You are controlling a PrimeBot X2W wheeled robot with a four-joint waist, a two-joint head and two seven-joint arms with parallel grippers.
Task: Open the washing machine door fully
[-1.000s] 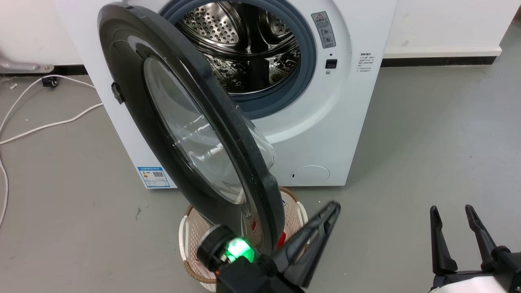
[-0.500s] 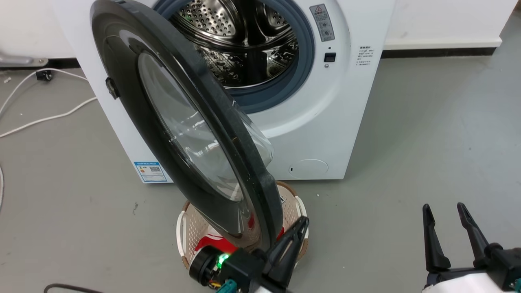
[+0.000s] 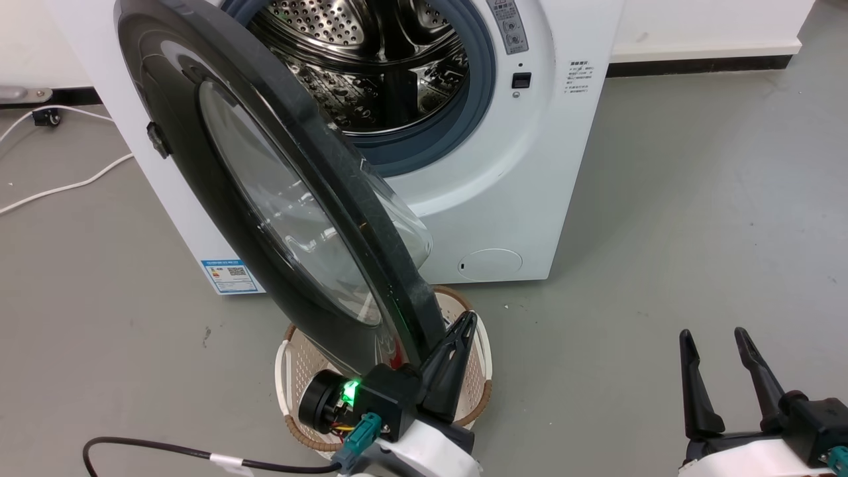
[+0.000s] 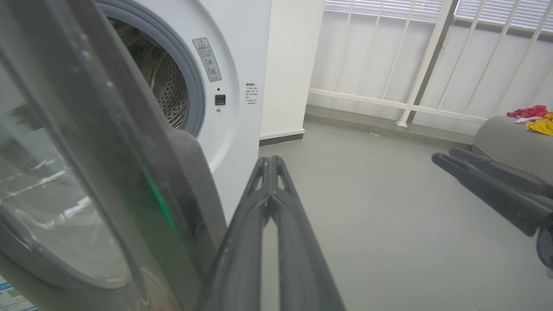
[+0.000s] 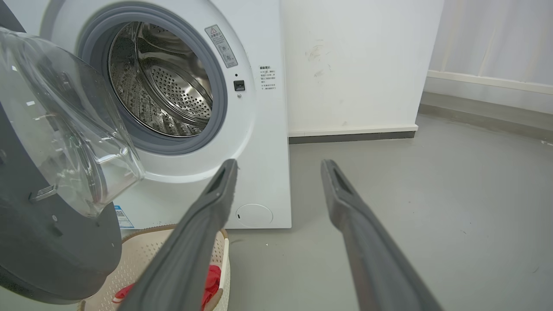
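Slipping is the worry: the left end effector point(image 3: 468, 321), fingers shut on nothing, has the big round shiny black glass-windowed door point(image 3: 278, 199) half open just to its left. A push could slide off the rim or bump the cream holey basket point(image 3: 282, 381) below. The right end effector point(image 3: 711, 333) is open, empty.

Bare lab-like room set up as a laundry corner, white washing machine point(image 3: 517, 199) standing alone on a plain grey floor point(image 3: 695, 212), white walls point(image 5: 354, 56), loose cables point(image 3: 66, 187), laundry basket point(image 3: 308, 361), white railing point(image 4: 425, 60).
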